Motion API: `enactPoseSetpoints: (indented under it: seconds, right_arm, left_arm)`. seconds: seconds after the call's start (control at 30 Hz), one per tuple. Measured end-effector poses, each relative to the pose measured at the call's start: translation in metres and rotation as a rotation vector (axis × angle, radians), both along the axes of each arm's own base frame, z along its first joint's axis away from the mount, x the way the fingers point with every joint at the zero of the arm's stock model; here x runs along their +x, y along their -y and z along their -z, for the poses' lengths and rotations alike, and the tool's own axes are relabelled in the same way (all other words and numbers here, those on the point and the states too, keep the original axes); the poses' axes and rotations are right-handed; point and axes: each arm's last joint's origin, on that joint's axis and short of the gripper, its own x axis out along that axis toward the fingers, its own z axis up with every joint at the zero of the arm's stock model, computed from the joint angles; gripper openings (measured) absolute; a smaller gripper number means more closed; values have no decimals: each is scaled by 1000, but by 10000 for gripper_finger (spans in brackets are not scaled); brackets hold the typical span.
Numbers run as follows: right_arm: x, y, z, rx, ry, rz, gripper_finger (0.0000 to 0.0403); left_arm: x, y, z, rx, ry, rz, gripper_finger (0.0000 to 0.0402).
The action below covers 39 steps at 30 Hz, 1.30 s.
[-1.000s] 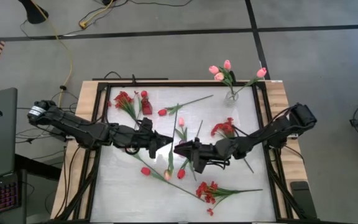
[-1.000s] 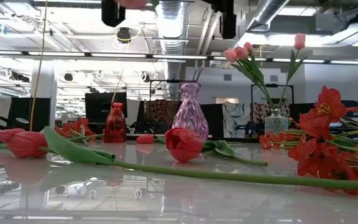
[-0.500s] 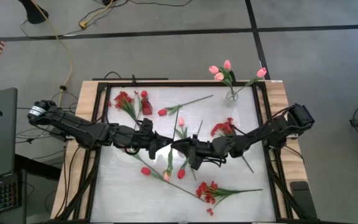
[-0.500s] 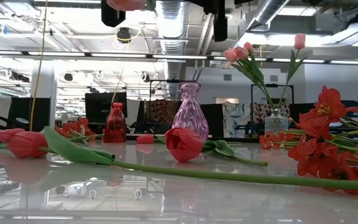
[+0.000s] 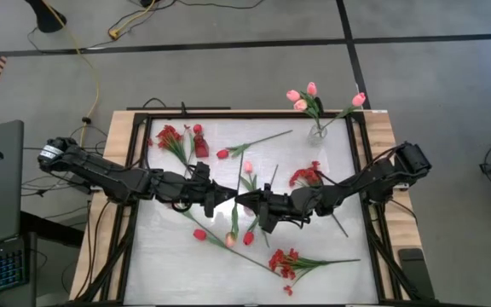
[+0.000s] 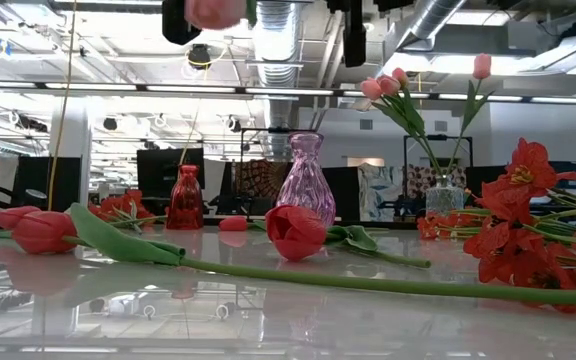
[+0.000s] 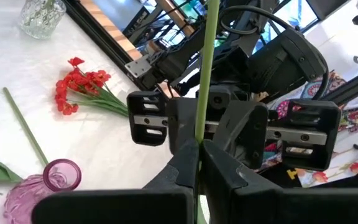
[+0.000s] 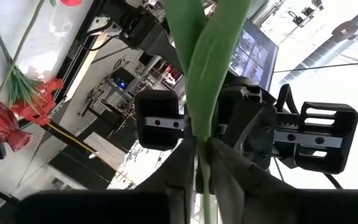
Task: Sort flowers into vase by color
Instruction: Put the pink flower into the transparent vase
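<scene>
A pink tulip (image 5: 229, 241) on a long green stem (image 5: 236, 179) is up off the table, its stem running from the near side to the far side; its bloom (image 6: 213, 10) shows at the top of the low view. My left gripper (image 5: 227, 200) and my right gripper (image 5: 244, 202) face each other over the table's middle, the left shut on that stem, the right still closing on it. A purple vase (image 6: 301, 180) stands under the grippers; a red vase (image 6: 185, 198) and a clear vase (image 5: 317, 130) with pink tulips stand farther back. Red tulips (image 6: 295, 230) and red bunches (image 5: 286, 263) lie on the table. My left gripper pinches the tulip's stem (image 7: 205, 93) between its two fingers, coming level from the table's left and lying across the stem. The flower is lifted clear. My right gripper is closing on the same stem, just below its leaves (image 8: 207, 68), level from the table's right and across it, right opposite the left gripper.
The purple vase (image 5: 248, 175) stands right under the two grippers. A red tulip (image 5: 199, 234) on a long stem and another red tulip (image 5: 248, 239) lie near the front. A red bunch (image 5: 307, 177) lies under the right arm. A raised dark frame (image 5: 139, 170) edges the table.
My right gripper has moved toward the table's left, up to the left gripper and the held stem. The pink bloom has dipped a little lower in the low view.
</scene>
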Motion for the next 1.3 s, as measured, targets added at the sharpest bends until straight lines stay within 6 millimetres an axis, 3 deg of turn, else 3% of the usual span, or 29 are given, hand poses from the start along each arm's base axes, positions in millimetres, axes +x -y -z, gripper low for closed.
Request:
enactPoseSetpoints:
  seconds: [0.2,0.47,0.73,1.0,1.1,1.3]
  right_arm:
    - [-2,-6,0,59,6,-16,33]
    - [-8,-18,0,295,50,60,17]
    - [-26,-16,-5,539,8,224,16]
    - [-80,29,-49,1154,-35,254,19]
    - [-105,49,-69,1353,-17,223,18]
    - [-144,74,-96,1627,41,140,19]
  left_arm:
    - [0,-2,0,39,-8,-1,25]
    - [0,-12,-1,121,-28,52,122]
    - [-34,-43,-18,241,-108,-56,200]
    - [-70,-40,-28,410,-190,-149,213]
    - [-70,-29,-27,478,-191,-140,213]
    - [-48,5,-19,718,-175,-97,212]
